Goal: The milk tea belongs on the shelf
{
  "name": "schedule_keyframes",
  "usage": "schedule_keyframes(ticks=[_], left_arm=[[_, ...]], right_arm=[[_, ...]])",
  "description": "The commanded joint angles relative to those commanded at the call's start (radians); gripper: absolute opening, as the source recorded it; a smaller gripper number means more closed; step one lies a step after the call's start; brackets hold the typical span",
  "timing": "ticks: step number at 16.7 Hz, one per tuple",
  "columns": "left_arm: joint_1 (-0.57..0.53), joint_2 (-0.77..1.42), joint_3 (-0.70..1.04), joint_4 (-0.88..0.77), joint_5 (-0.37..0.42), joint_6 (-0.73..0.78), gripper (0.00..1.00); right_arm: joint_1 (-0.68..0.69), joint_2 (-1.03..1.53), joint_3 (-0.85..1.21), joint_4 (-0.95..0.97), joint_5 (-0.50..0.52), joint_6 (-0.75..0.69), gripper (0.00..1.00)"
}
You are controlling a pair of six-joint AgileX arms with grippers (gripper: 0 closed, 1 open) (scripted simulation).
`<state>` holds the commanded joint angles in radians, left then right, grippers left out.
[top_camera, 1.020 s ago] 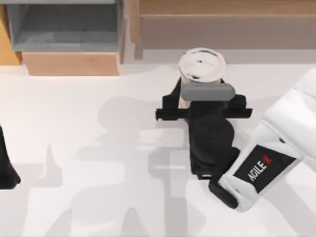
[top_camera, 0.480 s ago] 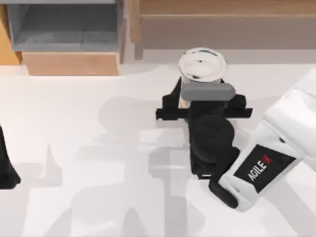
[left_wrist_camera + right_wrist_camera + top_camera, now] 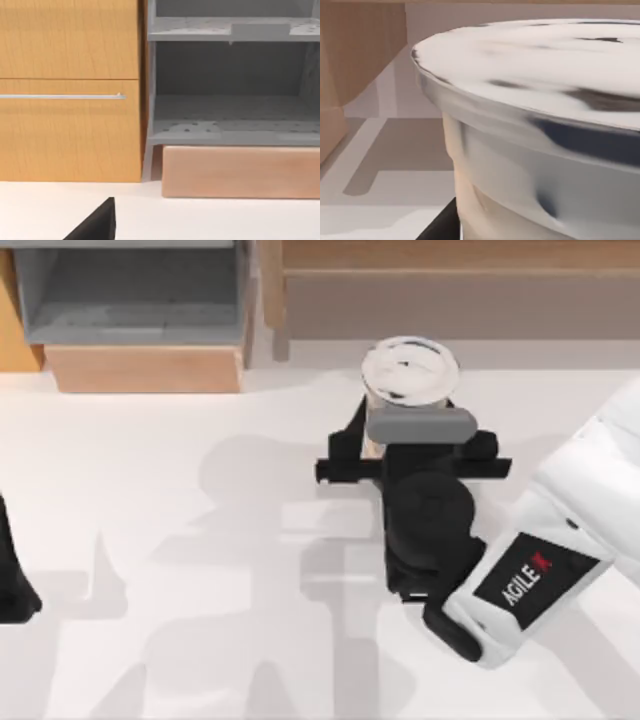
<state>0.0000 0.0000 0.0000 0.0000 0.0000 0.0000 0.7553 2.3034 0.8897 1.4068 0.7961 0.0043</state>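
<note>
The milk tea (image 3: 410, 370) stands upright at the back of the table, right of centre, its white lid facing up. My right gripper (image 3: 408, 436) reaches in from the front and straddles the cup below the lid, with a black finger (image 3: 352, 432) against its left side. In the right wrist view the cup (image 3: 530, 150) is very close, beige drink showing under the lid, and a dark finger (image 3: 442, 225) touches its wall. The grey shelf (image 3: 130, 300) sits at the back left, seen again as open grey compartments (image 3: 230, 115). My left arm (image 3: 12, 580) is parked at the left edge.
A wooden cabinet (image 3: 70, 90) with a metal handle stands beside the shelf. A light wooden base block (image 3: 145, 368) lies under the shelf. A long wooden unit (image 3: 460, 290) runs along the back right, just behind the cup. White tabletop (image 3: 200, 540) lies between the arms.
</note>
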Motion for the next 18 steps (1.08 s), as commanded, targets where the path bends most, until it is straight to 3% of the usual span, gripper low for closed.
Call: schedule_keyframes(ticks=[10,18], left_arm=[[0.000,0.000,0.000,0.000,0.000,0.000,1.00],[0.000,0.000,0.000,0.000,0.000,0.000,1.00]], right_arm=[[-0.008,-0.056,0.018,-0.023,-0.012,0.002,0.00],[-0.171,-0.244,0.133,-0.097,-0.205,0.004,0.00]])
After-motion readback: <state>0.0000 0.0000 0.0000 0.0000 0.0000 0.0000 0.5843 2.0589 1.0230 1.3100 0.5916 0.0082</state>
